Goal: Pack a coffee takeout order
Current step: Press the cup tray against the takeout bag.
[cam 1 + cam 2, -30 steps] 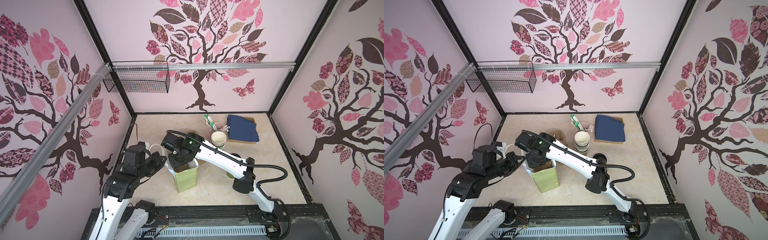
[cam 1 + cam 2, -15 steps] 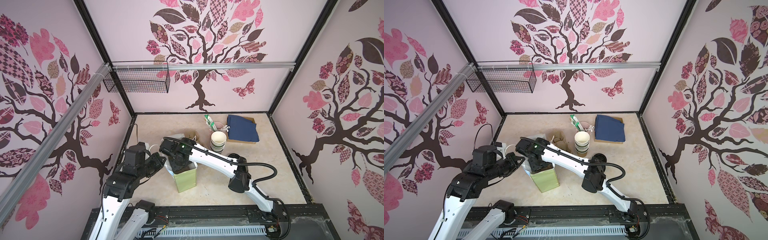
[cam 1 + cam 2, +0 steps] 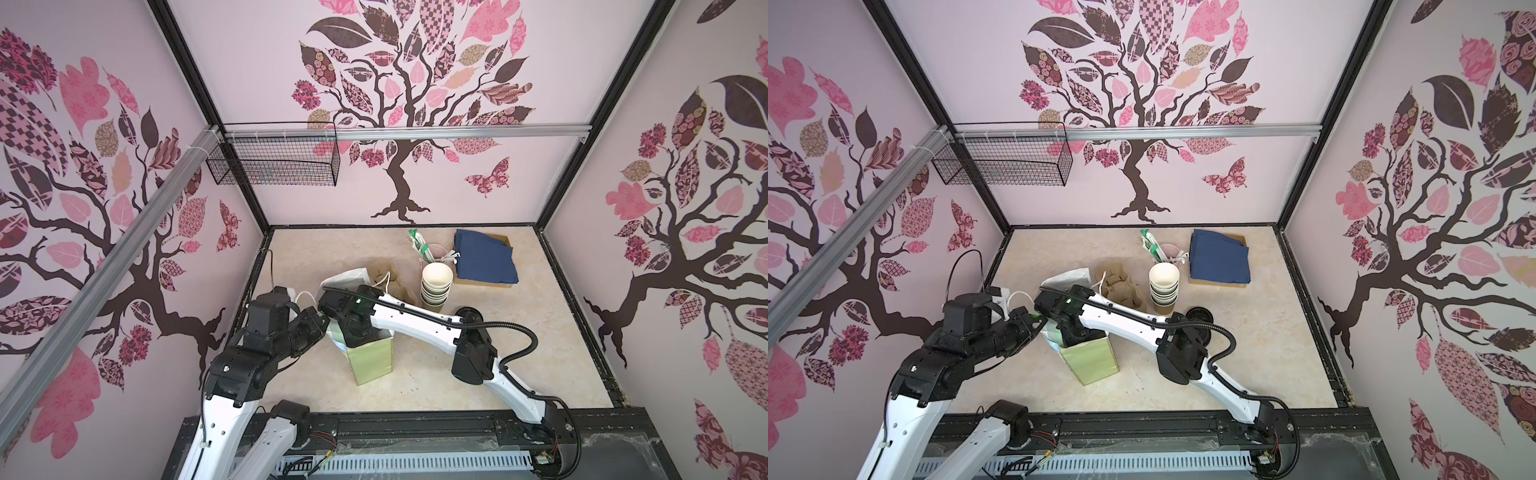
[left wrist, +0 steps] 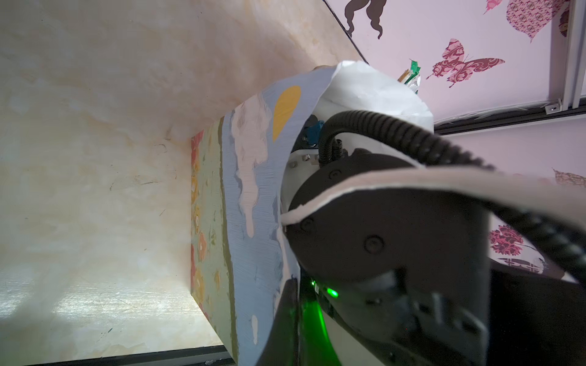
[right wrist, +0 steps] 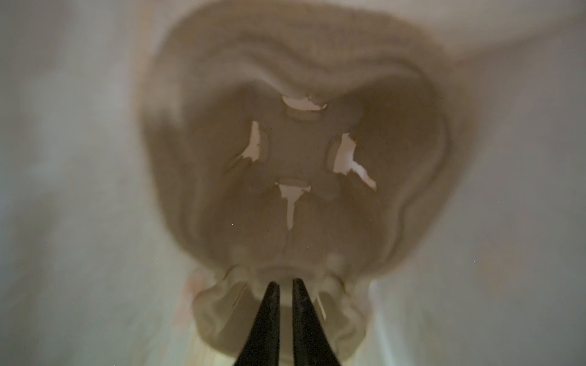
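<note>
We're looking into a robot lab cell: two white-and-black arms are reaching from a base rail over a marble-look desk where a paper bag is standing. Black posts, tree-decal walls, an aluminium rail and a wire basket are boxing it in.

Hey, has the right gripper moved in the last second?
Yes. The right gripper, pinching the carrier, has sunk lower into the paper bag, moving away from the stack of cups.

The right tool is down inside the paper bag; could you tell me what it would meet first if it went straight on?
The tan pulp carrier: the right tool seems pinched on its near rim. Beyond it probably lies the floor of the paper bag, depth unclear.
</note>
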`<state>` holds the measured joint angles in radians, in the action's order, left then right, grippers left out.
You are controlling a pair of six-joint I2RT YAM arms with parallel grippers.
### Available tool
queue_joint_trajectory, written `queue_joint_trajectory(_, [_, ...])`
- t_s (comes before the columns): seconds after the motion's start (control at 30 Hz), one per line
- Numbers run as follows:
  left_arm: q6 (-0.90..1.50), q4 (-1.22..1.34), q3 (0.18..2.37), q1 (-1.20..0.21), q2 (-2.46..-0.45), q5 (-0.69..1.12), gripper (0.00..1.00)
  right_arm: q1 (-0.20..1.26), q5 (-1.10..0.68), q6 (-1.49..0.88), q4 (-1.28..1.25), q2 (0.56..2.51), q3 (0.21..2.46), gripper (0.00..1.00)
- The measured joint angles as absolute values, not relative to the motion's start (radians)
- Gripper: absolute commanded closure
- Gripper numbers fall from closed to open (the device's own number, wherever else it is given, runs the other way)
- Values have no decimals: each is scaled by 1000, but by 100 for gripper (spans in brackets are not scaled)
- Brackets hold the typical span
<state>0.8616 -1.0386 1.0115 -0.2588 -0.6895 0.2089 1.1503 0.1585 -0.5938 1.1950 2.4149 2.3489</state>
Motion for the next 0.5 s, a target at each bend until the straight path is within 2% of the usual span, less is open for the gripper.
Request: queue_joint_trajectory(0.5, [856,-1056,1011,-259,-689,203,100,1141,153,-580,1082,2415,2248,86])
